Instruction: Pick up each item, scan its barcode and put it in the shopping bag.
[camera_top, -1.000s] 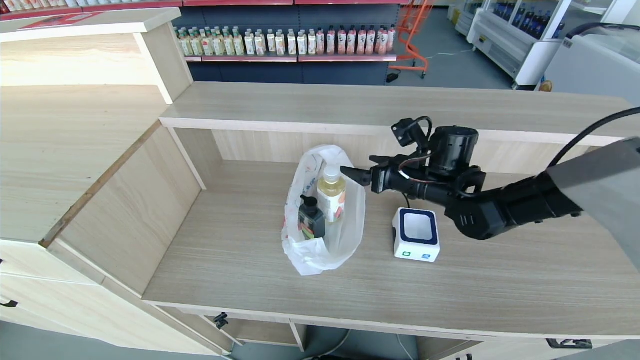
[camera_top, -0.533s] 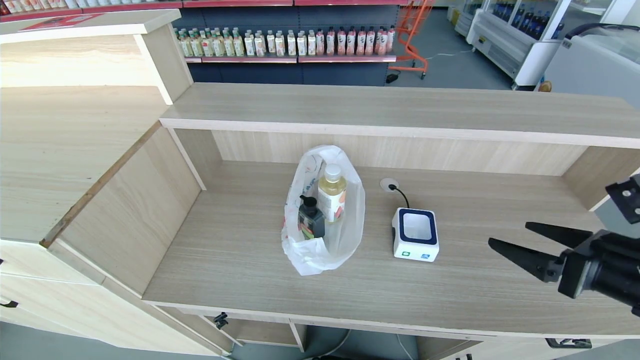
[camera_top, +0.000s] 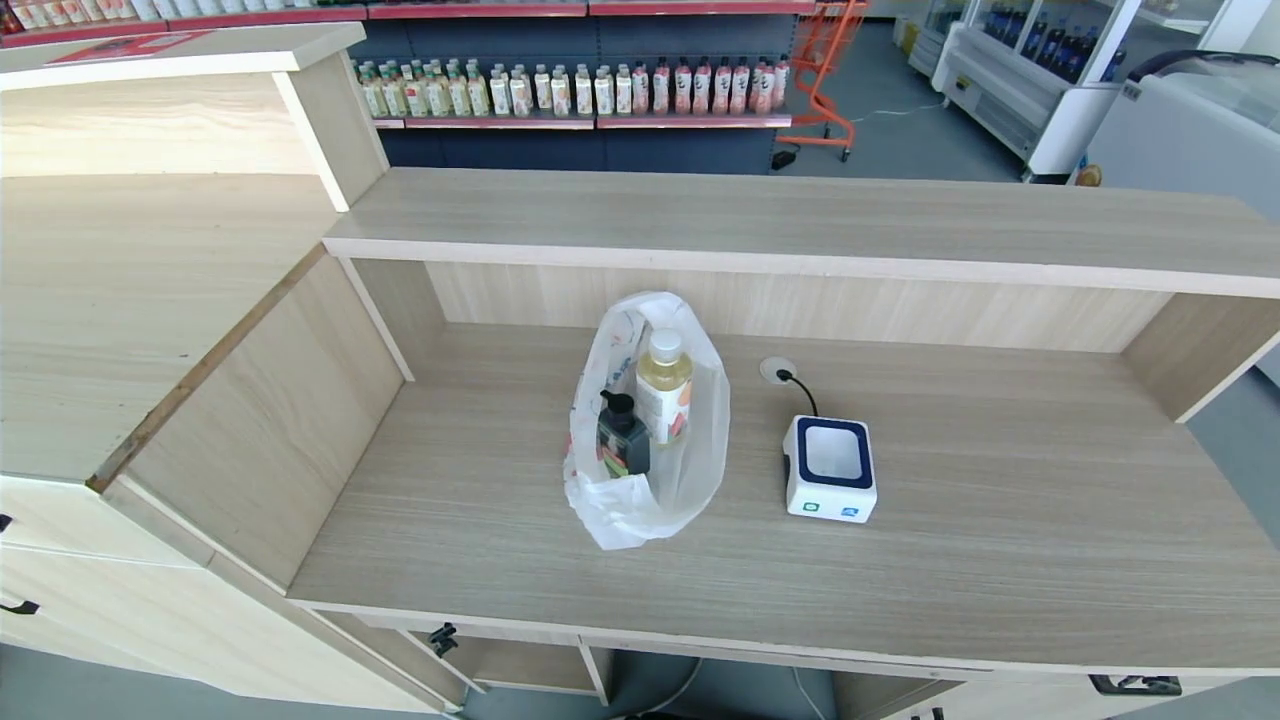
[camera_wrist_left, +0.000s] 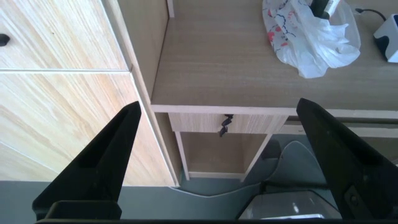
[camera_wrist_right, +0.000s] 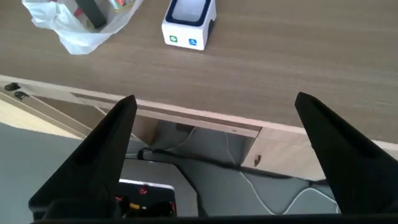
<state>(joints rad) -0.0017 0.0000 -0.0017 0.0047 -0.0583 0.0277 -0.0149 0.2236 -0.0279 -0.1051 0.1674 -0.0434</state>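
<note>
Head view: white translucent shopping bag (camera_top: 628, 515)

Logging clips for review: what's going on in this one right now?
Nothing is being handled. The shopping bag stands on the counter with a drink bottle and a dark pump bottle upright inside, and the barcode scanner sits beside it, apart. The left gripper and right gripper are open and empty, off the counter's near edge.
</note>
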